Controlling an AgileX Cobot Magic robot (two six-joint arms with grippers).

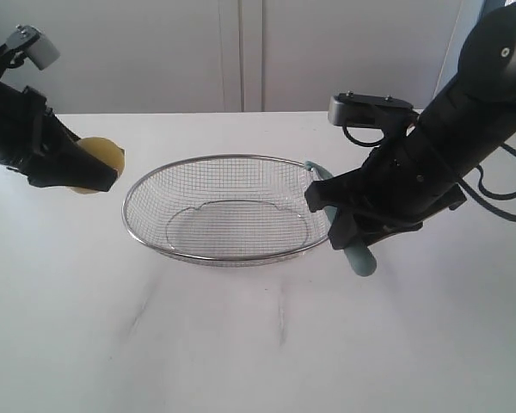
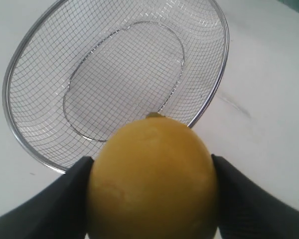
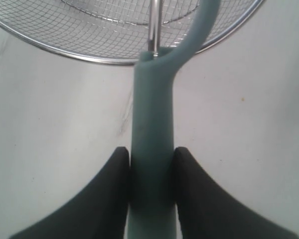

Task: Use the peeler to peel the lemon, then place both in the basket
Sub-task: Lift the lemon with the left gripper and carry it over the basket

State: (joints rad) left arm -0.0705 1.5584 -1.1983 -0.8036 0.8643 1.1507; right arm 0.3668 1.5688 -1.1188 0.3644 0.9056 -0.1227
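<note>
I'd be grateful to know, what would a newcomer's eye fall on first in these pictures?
A large oval silver wire-mesh basket sits on the white table. Left of it, the left gripper clamps a round yellow lemon; on the right, the right gripper grips a slim peeler by its pale teal handle, head toward the basket's rim.

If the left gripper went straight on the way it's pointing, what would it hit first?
Probably the basket, at its near rim, with the lemon in the left gripper touching first; depth is unclear.
</note>
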